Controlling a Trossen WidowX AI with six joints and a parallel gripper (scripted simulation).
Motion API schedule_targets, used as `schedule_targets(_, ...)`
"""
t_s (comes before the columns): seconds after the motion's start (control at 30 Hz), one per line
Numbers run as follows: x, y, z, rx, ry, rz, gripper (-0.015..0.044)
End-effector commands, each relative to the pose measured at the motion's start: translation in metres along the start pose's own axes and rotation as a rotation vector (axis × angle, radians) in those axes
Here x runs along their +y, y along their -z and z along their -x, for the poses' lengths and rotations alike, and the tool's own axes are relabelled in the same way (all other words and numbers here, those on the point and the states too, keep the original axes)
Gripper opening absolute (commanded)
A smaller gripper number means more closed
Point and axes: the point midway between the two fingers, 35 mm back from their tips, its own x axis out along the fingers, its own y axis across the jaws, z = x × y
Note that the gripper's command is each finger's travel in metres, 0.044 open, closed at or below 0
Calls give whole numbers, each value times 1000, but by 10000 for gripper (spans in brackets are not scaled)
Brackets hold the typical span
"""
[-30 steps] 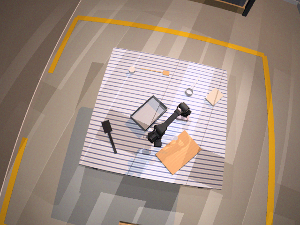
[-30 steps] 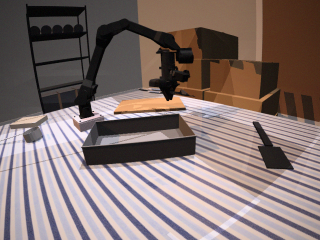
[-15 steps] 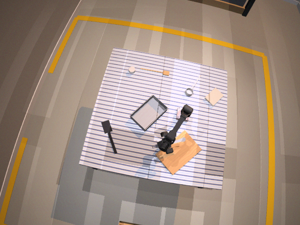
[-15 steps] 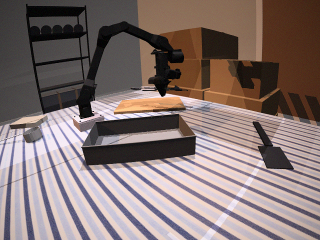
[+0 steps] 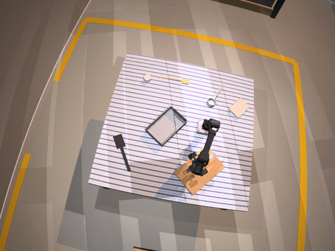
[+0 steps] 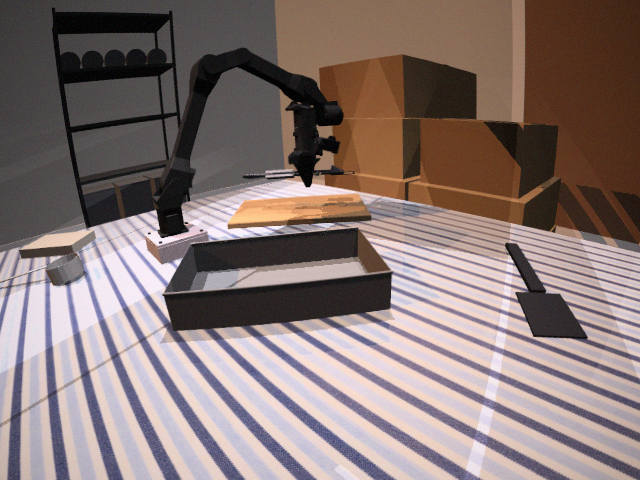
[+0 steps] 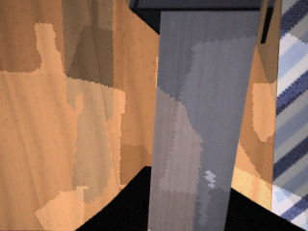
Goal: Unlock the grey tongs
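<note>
My gripper (image 6: 308,181) (image 7: 171,176) points down and is shut on the grey tongs (image 6: 279,174) (image 7: 207,96). It holds them roughly level above the wooden board (image 5: 216,167) (image 6: 258,212) (image 7: 29,120), with a gap under them in the exterior view. In the wrist view one broad grey face of the tongs runs up between the black fingers to a dark part at the top. From above the arm hides most of the tongs. I cannot tell whether the lock is engaged. The roasting tin (image 5: 162,129) (image 6: 279,307) has nothing across it.
A black spatula (image 5: 119,141) (image 6: 550,315) lies on the striped table. A small pot (image 5: 211,102) (image 6: 65,269), a beige block (image 5: 238,107) (image 6: 57,243), a yellow-ended tool (image 5: 185,81) and a round pale object (image 5: 147,78) also lie there. The tin stands beside the arm's base.
</note>
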Motion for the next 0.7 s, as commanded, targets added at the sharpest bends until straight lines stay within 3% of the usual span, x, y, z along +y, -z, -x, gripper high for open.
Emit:
schedule_targets(0.0, 19, 18, 1, 1, -6, 81, -150)
schedule_targets(0.4, 34, 35, 2, -15, -5, 153, -150)
schedule_targets(0.67, 40, 33, 16, -255, 9, 226, -150)
